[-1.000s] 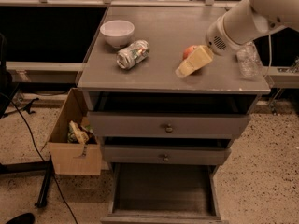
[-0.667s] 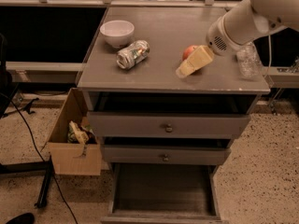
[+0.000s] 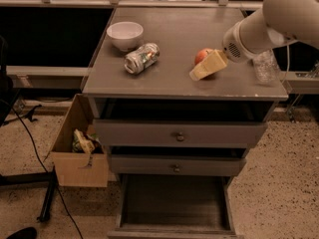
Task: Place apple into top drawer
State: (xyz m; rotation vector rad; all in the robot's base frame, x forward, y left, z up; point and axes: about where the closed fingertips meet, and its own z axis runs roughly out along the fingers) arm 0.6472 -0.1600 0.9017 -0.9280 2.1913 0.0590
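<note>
The red-orange apple (image 3: 201, 55) sits on the grey cabinet top (image 3: 174, 81), right of the middle. My gripper (image 3: 204, 67), cream-coloured, reaches in from the right on the white arm (image 3: 264, 26) and hovers above the apple's front right side, hiding part of it. The top drawer (image 3: 179, 134) stands a little way out below the cabinet top, with a dark gap above its front.
A white bowl (image 3: 125, 34) and a crushed can (image 3: 142, 58) lie on the left of the cabinet top. A clear glass (image 3: 264, 66) stands at its right edge. The bottom drawer (image 3: 174, 203) is pulled far out. A cardboard box (image 3: 79, 148) sits on the floor at left.
</note>
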